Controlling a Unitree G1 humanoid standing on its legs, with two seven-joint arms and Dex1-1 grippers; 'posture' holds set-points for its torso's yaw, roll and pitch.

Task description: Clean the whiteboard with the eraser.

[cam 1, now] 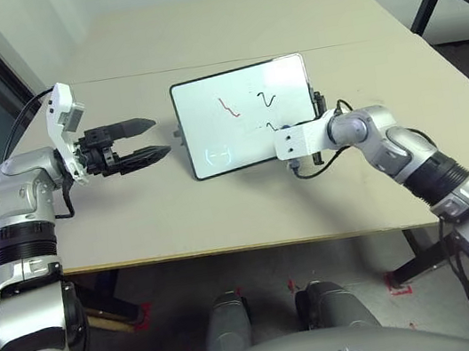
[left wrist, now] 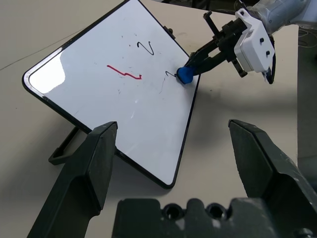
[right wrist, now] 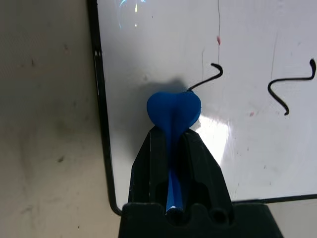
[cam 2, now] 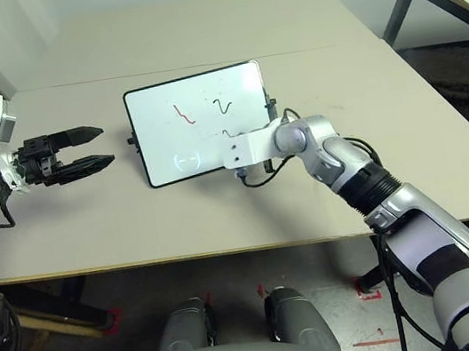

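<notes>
I see the right gripper (right wrist: 173, 130) with jaws clamped on the eraser (right wrist: 174, 110), pressing it against the whiteboard (cam 1: 243, 115); left gripper (cam 1: 149, 138), jaws apart, hovers at nine o'clock over the counter (cam 1: 134, 219).

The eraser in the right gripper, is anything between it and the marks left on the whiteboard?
Nothing visible. The right gripper holds the eraser on the whiteboard, its tip at one black squiggle; bare board lies between it and the other marks.
</notes>
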